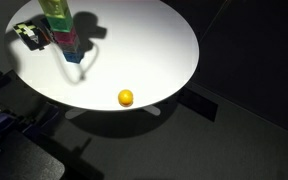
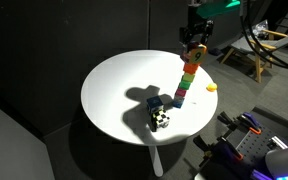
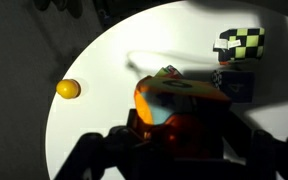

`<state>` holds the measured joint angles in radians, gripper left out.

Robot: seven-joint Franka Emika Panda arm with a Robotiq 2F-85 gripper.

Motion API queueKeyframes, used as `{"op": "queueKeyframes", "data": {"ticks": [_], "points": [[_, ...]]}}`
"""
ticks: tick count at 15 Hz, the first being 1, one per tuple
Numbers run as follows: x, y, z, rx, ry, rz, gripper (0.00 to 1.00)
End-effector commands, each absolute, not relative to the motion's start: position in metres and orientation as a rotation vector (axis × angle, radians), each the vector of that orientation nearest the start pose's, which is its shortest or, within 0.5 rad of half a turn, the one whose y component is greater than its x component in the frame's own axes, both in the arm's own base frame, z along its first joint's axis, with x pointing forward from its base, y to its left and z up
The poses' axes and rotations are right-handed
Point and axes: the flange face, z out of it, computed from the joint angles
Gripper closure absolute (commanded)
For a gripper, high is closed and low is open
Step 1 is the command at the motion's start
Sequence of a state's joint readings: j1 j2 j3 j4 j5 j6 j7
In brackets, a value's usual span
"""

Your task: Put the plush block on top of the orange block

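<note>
In the wrist view my gripper (image 3: 179,140) is shut on the plush block (image 3: 179,100), a soft, round-cornered cube with orange faces and a pale blue panel. My dark fingers lie on both sides of it. In an exterior view the gripper (image 2: 195,40) holds this block (image 2: 195,52) at the top of a leaning tower of coloured blocks (image 2: 185,82) on the round white table (image 2: 114,90). The tower also shows in an exterior view (image 1: 62,35), where its top is cut off by the frame edge. I cannot tell whether the plush block rests on the tower or hangs just above it.
A black-and-yellow-green checkered cube (image 2: 160,120) (image 3: 240,44) and a blue block (image 2: 156,103) lie by the tower's base. A yellow ball (image 1: 126,97) (image 2: 211,87) (image 3: 68,89) sits near the table edge. Dark floor surrounds the table; equipment stands at the frame corners.
</note>
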<state>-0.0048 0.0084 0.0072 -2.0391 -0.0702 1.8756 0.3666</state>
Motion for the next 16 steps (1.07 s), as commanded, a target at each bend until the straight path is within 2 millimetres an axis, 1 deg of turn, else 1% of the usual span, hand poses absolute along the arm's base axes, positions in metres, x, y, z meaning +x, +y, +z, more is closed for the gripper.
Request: {"op": "queueKeyframes", "data": {"ticks": [1,6,16], "points": [[0.530,-0.008,0.427,-3.200,0.512,0.261,0.00],[0.529,-0.009,0.428,-3.198,0.513,0.261,0.00],[0.524,0.000,0.444,-3.193,0.435,0.191,0.00]]}}
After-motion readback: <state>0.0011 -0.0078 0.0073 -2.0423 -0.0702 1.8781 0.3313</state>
